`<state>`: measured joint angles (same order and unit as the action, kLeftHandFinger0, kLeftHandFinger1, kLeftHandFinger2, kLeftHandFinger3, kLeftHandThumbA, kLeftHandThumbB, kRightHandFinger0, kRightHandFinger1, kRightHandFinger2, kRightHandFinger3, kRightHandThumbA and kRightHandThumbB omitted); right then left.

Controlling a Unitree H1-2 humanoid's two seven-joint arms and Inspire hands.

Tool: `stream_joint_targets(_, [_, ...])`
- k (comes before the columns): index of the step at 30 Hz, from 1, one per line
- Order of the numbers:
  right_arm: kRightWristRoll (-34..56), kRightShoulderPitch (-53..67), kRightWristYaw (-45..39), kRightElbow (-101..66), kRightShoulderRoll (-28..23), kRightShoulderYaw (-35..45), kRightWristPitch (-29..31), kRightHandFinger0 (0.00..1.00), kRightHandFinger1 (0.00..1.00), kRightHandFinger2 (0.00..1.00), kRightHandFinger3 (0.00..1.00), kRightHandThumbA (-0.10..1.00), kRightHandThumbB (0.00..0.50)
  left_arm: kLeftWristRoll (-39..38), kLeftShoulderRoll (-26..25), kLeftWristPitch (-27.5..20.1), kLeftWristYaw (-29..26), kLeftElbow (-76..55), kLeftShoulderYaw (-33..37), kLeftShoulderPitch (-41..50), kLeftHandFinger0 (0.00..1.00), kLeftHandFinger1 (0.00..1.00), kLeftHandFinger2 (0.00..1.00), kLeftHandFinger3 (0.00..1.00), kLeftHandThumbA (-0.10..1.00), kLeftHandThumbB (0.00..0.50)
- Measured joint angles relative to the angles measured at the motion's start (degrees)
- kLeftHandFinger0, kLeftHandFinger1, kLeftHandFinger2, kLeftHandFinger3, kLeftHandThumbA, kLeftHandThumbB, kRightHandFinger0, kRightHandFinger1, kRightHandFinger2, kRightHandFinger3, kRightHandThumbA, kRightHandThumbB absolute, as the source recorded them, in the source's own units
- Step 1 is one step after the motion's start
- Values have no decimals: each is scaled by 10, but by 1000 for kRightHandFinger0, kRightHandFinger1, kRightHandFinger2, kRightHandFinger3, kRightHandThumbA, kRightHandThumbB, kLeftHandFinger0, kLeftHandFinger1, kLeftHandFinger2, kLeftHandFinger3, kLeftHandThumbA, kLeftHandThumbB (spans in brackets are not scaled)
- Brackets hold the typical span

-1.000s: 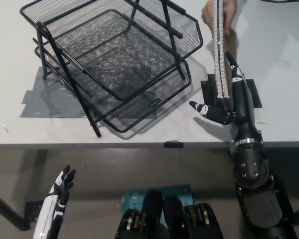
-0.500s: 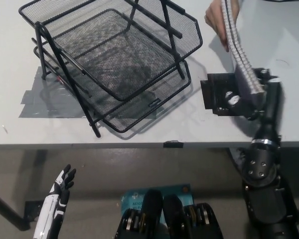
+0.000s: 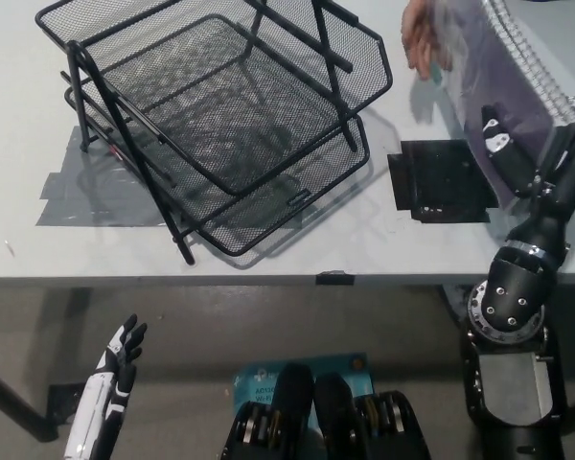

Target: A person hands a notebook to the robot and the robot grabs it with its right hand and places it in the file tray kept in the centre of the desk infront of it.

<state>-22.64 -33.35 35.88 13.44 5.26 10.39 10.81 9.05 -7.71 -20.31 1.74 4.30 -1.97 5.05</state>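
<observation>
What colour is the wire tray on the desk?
Black mesh file tray, seen clearly in the head view.

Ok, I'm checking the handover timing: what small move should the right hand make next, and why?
Probably keep its grip and keep lifting away: the black right hand is closed on the purple spiral-bound notebook, and the person's hand is open at its far edge. Then carry it left toward the black wire-mesh file tray.
</observation>
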Motion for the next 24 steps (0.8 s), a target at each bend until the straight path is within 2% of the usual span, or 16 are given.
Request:
stream_joint_targets(6, [-1, 0, 7, -46, -5, 11, 0, 0, 0, 0, 38, 934, 40, 1, -1, 0, 0, 0, 0, -1, 1000, 1000, 1000, 1000, 1000, 337])
stream_joint_targets(7, [-2, 0, 9, -56, -7, 14, 0, 0, 0, 0, 30, 992, 28, 1, -1, 0, 0, 0, 0, -1, 1000, 1000, 1000, 1000, 1000, 346])
stream_joint_targets(11, [-14, -5, 14, -111, -32, 19, -2, 0, 0, 0, 31, 903, 28, 1, -3, 0, 0, 0, -1, -3, 1000, 1000, 1000, 1000, 1000, 345])
stream_joint_targets(13, [-20, -14, 14, -138, -46, 19, -3, 0, 0, 0, 19, 912, 36, 1, -4, 0, 0, 0, -1, -3, 1000, 1000, 1000, 1000, 1000, 339])
stream_joint_targets(18, [-53, -50, 12, -210, -75, 5, -3, 0, 0, 0, 11, 931, 3, 1, -4, 0, 0, 0, 0, -4, 1000, 1000, 1000, 1000, 1000, 332])
stream_joint_targets(19, [-60, -55, 12, -217, -78, 2, -3, 0, 0, 0, 31, 961, 74, 1, -4, 0, 0, 1, 0, -4, 1000, 1000, 1000, 1000, 1000, 330])
stream_joint_targets(20, [-68, -59, 12, -225, -80, -2, -3, 0, 0, 0, 31, 961, 74, 1, -4, 0, 0, 1, 0, -4, 1000, 1000, 1000, 1000, 1000, 330])
stream_joint_targets(21, [-77, -64, 12, -233, -83, -6, -3, 0, 0, 0, 10, 840, 3, 1, -4, 0, 0, 1, 0, -4, 1000, 1000, 1000, 1000, 1000, 328])
stream_joint_targets(24, [-105, -72, 11, -245, -85, -26, -2, 0, 0, 0, 23, 723, 0, 1, -4, 0, 0, 1, 0, -3, 1000, 1000, 1000, 1000, 1000, 331])
